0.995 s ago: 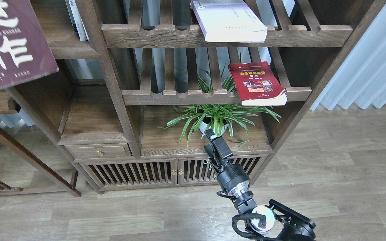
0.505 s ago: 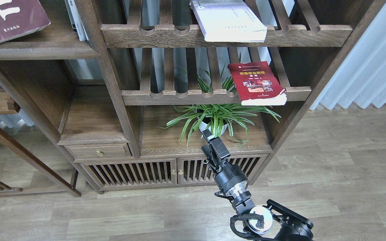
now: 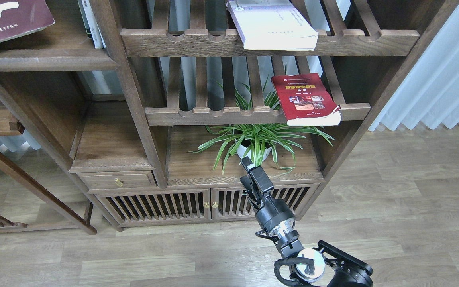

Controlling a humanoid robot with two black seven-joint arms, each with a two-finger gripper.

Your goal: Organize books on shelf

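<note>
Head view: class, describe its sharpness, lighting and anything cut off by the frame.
Head view: sharp throughout, with soft even light; the maroon book in the left gripper is cropped at the top-left corner; straight uprights lean outward, suggesting wide-angle distortion.

Dark-stained, open-grained wood on the shelf, matt finish. Maroon book shows a satiny paper cover, red book glossier. Right gripper: matt black plastic.
</note>
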